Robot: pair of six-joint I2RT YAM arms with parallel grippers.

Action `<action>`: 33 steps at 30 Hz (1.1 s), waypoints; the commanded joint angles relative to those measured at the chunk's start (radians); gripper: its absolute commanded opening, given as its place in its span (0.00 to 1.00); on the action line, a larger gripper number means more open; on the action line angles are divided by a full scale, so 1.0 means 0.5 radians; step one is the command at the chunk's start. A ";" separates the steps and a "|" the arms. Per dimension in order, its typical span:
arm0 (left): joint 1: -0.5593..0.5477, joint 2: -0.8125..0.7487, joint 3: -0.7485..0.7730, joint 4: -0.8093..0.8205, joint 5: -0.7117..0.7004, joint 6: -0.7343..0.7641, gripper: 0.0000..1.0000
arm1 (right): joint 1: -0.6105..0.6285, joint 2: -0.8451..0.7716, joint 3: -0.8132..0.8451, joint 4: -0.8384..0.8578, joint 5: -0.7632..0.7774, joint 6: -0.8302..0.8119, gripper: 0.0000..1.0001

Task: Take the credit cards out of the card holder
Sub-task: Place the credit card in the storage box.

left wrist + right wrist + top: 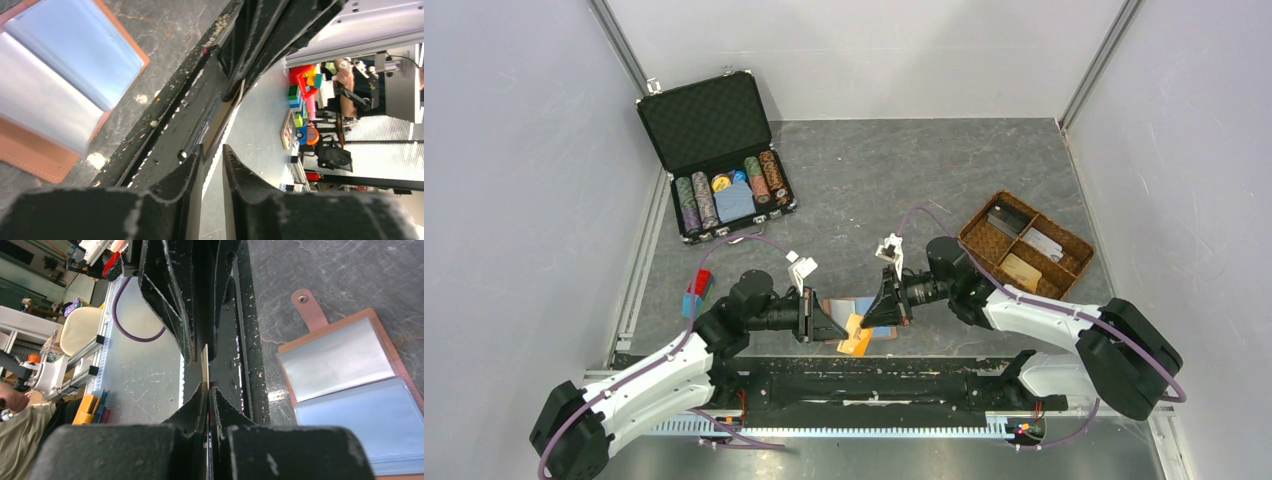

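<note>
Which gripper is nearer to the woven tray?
Right. The right gripper, holding a card, sits left of the tray; the left gripper is further left, across the card holder.

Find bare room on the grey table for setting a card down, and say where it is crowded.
Free: the grey table stretch between the black foam-lined chip case and the brown woven divided tray, and the far strip behind that tray. Crowded: the near edge, where the left gripper and right gripper meet over the open tan leather card holder.
</note>
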 commanded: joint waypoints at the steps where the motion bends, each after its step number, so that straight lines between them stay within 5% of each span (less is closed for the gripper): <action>1: 0.007 -0.035 0.125 -0.165 -0.111 -0.006 0.46 | -0.071 -0.096 0.021 0.086 0.160 0.052 0.00; 3: 0.009 -0.083 0.191 -0.323 -0.213 0.057 0.66 | -0.132 -0.173 -0.022 0.124 0.256 0.134 0.00; 10: 0.009 -0.268 0.492 -0.857 -0.715 0.315 1.00 | -0.414 -0.534 -0.070 -0.116 0.644 0.227 0.00; 23: 0.008 -0.483 0.718 -1.244 -1.070 0.506 1.00 | -1.230 -1.179 0.072 -1.058 1.779 0.070 0.00; 33: 0.006 -0.570 0.691 -1.199 -1.027 0.524 1.00 | -2.040 -1.249 0.118 -1.316 1.584 -0.106 0.00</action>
